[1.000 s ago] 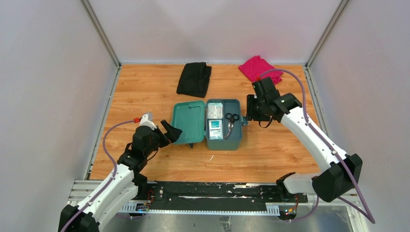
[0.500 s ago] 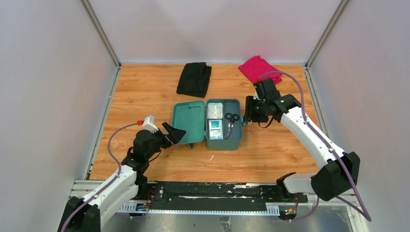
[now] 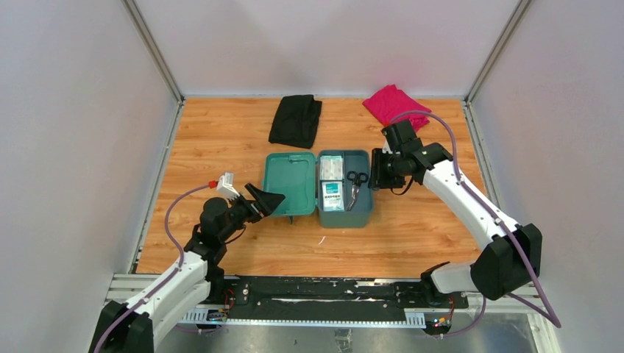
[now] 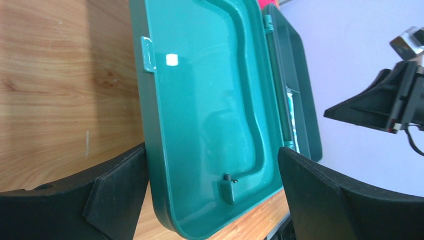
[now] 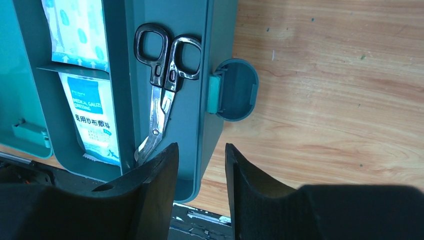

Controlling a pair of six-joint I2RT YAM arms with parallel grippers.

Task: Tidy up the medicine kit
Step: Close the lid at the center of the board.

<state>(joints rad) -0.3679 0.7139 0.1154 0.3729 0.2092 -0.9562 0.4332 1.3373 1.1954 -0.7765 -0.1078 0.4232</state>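
The teal medicine kit (image 3: 344, 222) lies open mid-table, lid (image 3: 291, 184) flat to the left of the base. The base holds scissors (image 3: 353, 187) in the right compartment and gauze packets (image 3: 331, 193) in the left. My left gripper (image 3: 268, 200) is open and empty, and its jaws bracket the lid's near-left corner (image 4: 200, 100). My right gripper (image 3: 375, 169) is partly open and empty. It straddles the kit's right wall (image 5: 220, 50), one finger over the scissors (image 5: 162, 95), the other outside above the wood. The round latch (image 5: 235, 90) sticks out beyond it.
A folded black cloth (image 3: 296, 120) lies at the back centre and a pink cloth (image 3: 392, 103) at the back right. A small white scrap (image 3: 321, 240) lies on the wood in front of the kit. Grey walls close in the table on three sides.
The kit has shifted slightly right and turned square to the table. My left gripper moved right along the lid's near corner. My right gripper moved a little left to the right wall.
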